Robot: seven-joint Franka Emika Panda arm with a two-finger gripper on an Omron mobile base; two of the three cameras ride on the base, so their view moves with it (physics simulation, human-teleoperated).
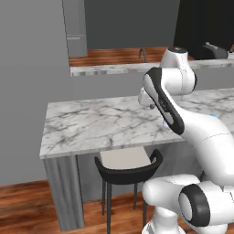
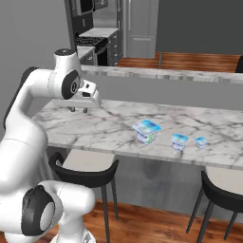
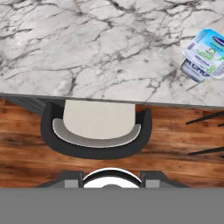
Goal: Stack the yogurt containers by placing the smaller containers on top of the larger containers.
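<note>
Fingers (image 2: 79, 110) hang over the marble worktop (image 2: 114, 128), nothing between them, touching nothing; how far apart they stand cannot be told. Largest yogurt tub (image 2: 146, 131) sits near the worktop's front edge, well right of the fingers. Two smaller tubs (image 2: 180, 141) (image 2: 201, 142) stand in a row beyond it. Large tub's lid print is blue and green, lettering too blurred to read. Black stool (image 3: 96, 131) below the edge.

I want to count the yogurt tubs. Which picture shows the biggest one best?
The right base view: the biggest tub stands whole on the marble counter, beside two smaller tubs. The hand view catches it at the edge, cut off. In the left base view the arm hides that spot.
</note>
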